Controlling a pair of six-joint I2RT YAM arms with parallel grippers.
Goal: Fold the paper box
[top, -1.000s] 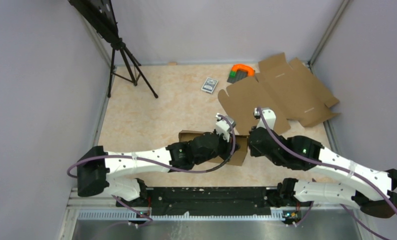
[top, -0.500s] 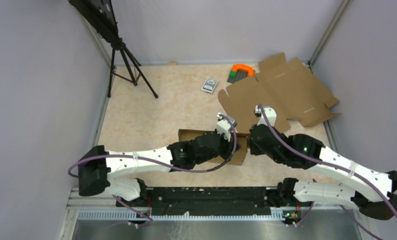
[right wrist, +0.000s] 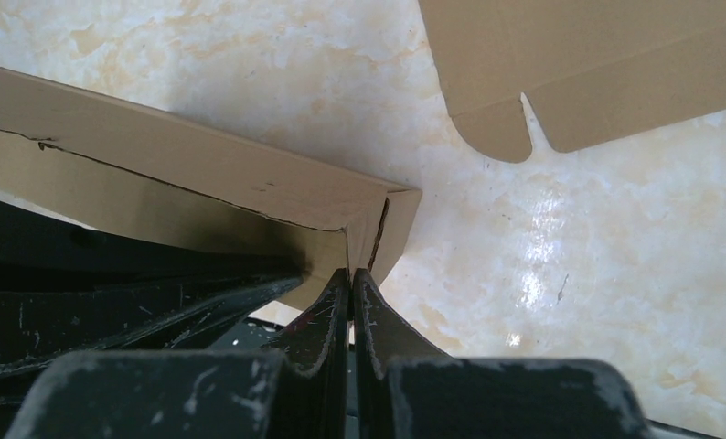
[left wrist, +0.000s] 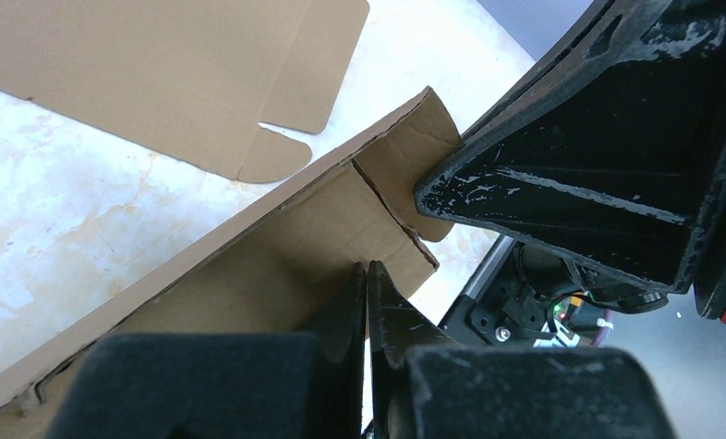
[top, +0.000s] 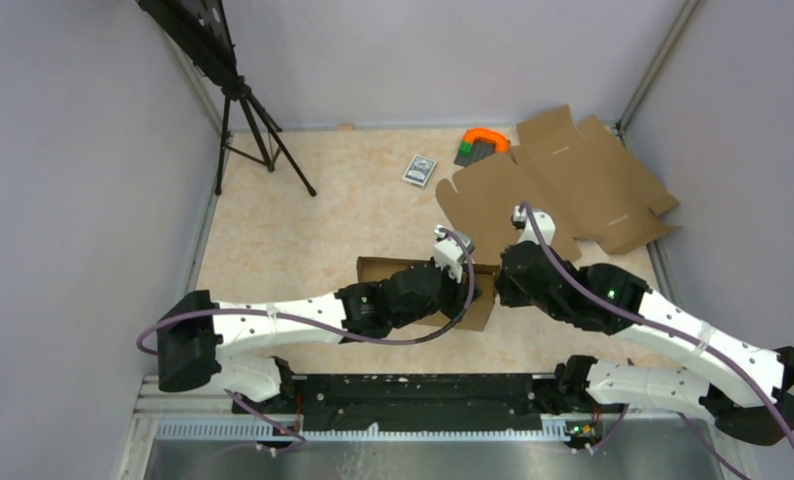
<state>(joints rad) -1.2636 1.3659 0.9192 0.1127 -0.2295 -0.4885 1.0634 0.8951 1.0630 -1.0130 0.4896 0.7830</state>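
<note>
Brown cardboard forms the paper box (top: pixel 373 269). It lies on the table (top: pixel 303 240), on the side near the arm bases and directly between the 2 grippers. The left gripper (left wrist: pixel 367 274) is fully closed and holds nothing; its tips rest against the inner face of the box's wall. The right gripper (right wrist: pixel 351 279) is also fully closed on the thin cardboard at the box's outer corner. A flat cardboard blank (top: pixel 563 185) lies beyond.

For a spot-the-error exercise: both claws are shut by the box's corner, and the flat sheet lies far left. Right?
No: the flat sheet lies far right, as the top view shows. The left claw and right claw are shut by the paper box corner.
</note>
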